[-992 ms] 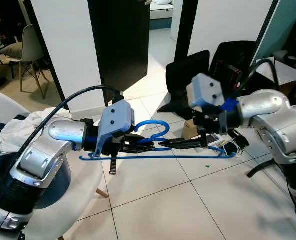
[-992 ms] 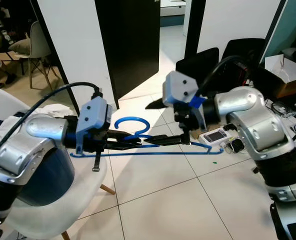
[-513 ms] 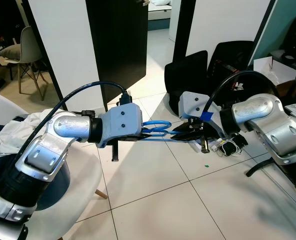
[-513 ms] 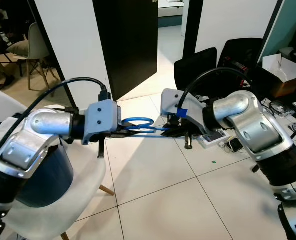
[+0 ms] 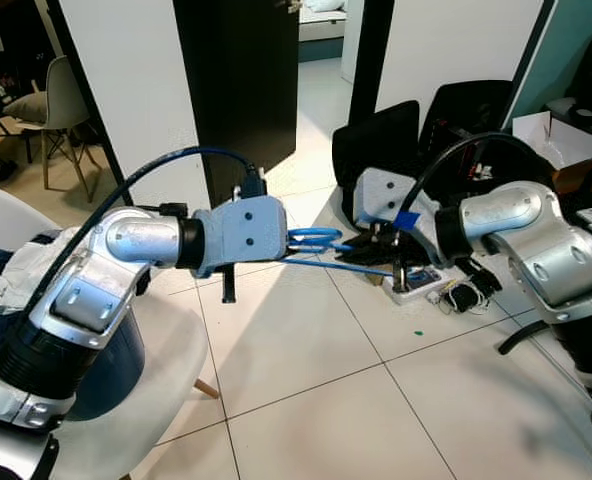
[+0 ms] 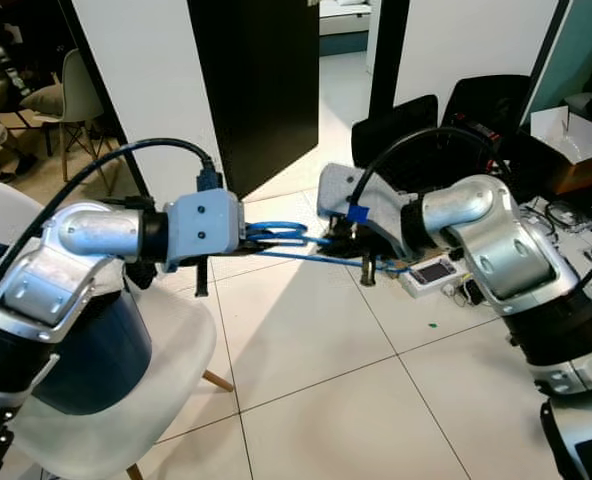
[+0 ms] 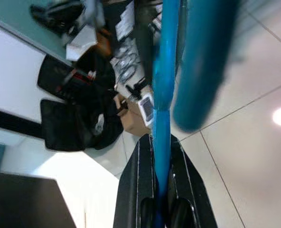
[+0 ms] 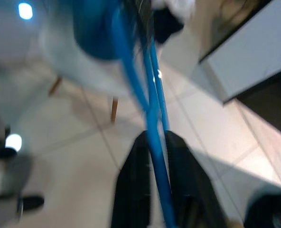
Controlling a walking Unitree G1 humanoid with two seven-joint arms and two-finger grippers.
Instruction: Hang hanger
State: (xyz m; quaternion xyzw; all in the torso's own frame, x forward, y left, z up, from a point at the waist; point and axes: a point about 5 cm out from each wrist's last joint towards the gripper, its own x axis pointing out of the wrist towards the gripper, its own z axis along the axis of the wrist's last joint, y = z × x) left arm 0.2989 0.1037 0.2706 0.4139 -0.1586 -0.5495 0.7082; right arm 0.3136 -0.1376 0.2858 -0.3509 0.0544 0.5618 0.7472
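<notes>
Both arms are stretched out in front of the robot, and the blue hanger is strung between them in mid-air, well above the white tiled floor. The left gripper is clamped on the hanger's wire: in the left wrist view, 2 black fingers pinch the blue rod from either side. The right gripper is also closed on it, with the blue wire running up between its fingers in the blurred right wrist view. Here is the relation that matters: the hanger's long axis lies almost level, running straight from one claw across to the other, with its hook loop sitting just beside the left gripper's housing and the far end at the right gripper. So the left arm is nearer the hook, and that hook looks tipped flat rather than standing upright. My read is that the hanger must be turned so the hook points up and over a rail, and no rail can be made out from here. Ahead stands a dark open doorway between white walls; black bags and a white box with a dark panel and cables lie on the floor near the right arm. A white chair with a heap of clothes sits by the left arm.
</notes>
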